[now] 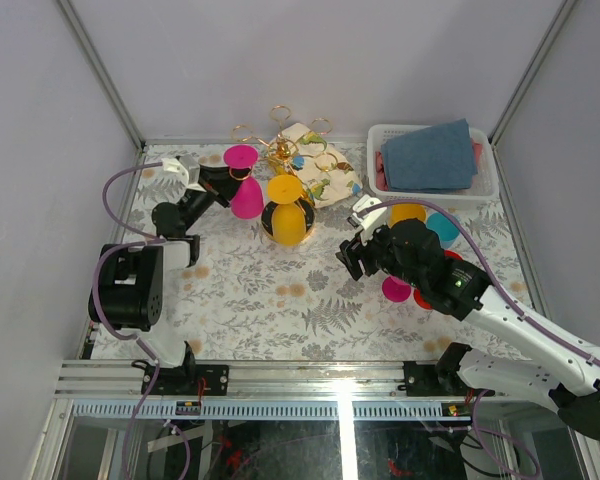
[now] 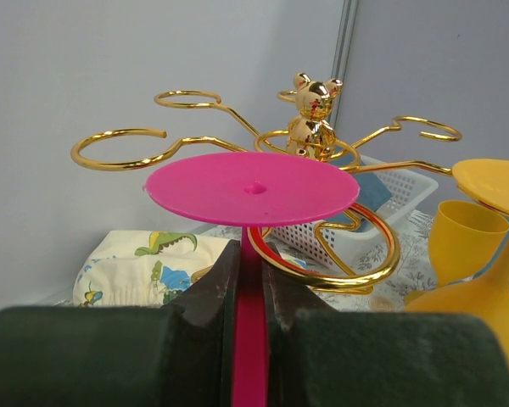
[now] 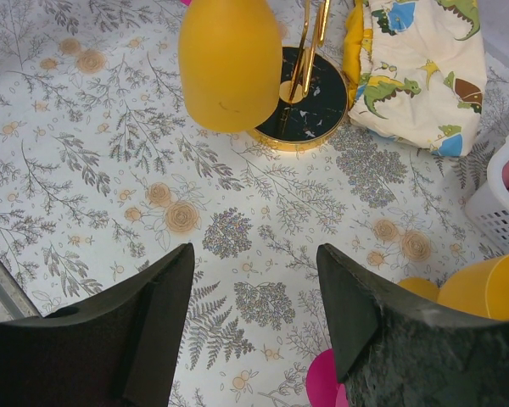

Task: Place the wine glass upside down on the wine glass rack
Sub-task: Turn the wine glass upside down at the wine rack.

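Note:
The pink wine glass (image 1: pixel 244 182) is upside down, its flat foot (image 2: pixel 253 188) on top. My left gripper (image 1: pixel 218 183) is shut on its stem (image 2: pixel 249 339), also seen in the left wrist view (image 2: pixel 250 254). It holds the glass beside the gold wire wine glass rack (image 1: pixel 280 148), level with the loop arms. One loop (image 2: pixel 339 270) crosses in front of the stem. A yellow glass (image 1: pixel 288 212) hangs upside down on the rack, over its black base (image 3: pixel 314 97). My right gripper (image 1: pixel 352 258) is open and empty above the table (image 3: pixel 254 263).
A dinosaur-print cloth (image 1: pixel 320 170) lies behind the rack. A white basket (image 1: pixel 484 185) with blue and pink cloths is at the back right. Yellow (image 1: pixel 408 213), cyan (image 1: pixel 444 228) and pink (image 1: pixel 396 290) glasses stand under the right arm.

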